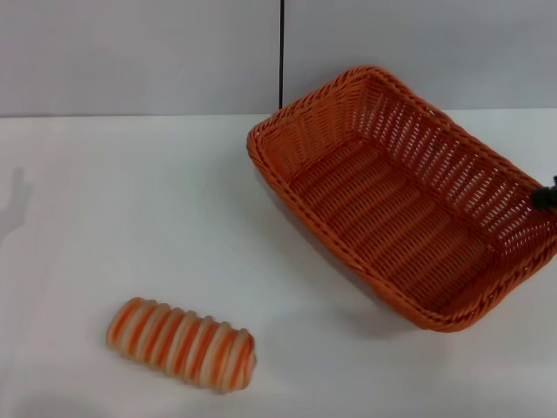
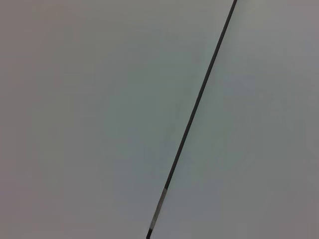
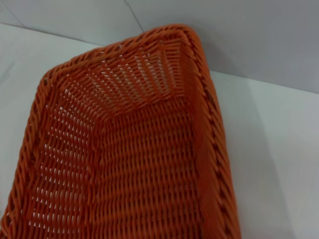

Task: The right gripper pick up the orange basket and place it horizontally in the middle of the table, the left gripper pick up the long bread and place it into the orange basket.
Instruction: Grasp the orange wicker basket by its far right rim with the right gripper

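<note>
Orange basket (image 1: 396, 196) askew at right rear of surface (image 1: 130, 209), right gripper (image 1: 546, 195) at its far rim, grasp indiscernible: to be swung level toward centre, clear of long bread (image 1: 182, 343) near front-left.

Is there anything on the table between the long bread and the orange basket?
No. In the head view only bare white table lies between the long bread and the orange basket.

You find no readable text, label, brand, number or sign on anything here; every surface in view is unmarked.
</note>
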Motion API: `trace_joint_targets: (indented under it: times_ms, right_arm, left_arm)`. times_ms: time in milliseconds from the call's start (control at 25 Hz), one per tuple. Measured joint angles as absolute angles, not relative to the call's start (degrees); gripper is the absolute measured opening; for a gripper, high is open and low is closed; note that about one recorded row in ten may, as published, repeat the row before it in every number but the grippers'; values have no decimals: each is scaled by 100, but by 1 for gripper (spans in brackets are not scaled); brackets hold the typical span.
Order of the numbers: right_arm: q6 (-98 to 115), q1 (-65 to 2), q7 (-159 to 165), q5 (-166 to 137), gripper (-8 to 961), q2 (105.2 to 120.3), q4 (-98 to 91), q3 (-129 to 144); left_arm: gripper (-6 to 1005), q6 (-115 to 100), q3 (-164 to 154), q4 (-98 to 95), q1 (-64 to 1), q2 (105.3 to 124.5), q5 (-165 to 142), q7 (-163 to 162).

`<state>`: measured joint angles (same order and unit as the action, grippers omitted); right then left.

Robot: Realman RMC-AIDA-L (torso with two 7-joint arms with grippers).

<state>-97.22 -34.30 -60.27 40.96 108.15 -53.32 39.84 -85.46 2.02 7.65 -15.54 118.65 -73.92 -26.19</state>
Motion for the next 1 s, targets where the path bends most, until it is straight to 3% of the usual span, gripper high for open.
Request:
trace_joint_targets:
  times_ms: [200,440,920,1000]
  right_arm:
    - [-9440,-3466,-6154,4087,717,10889,-5076,4104]
    - [-9272,-3477,-6293,4086,643,11010,-5021,4116]
    - [-9141,-3442,-6432,4137,168,11037,-4845,4049]
    - [-9140,-3431,-6460,4147,170,11046,-4868,4032]
  left_arm:
    - [852,-8502,202,808,-1562,11865,-7399,-2619]
    - [852,-8498,202,818,-1565,11865,-7401,-2619]
    - [851,-8490,202,817,-1548,11865,-7389,-2619]
    - [850,-8490,202,817,-1547,11865,-7386,-2619]
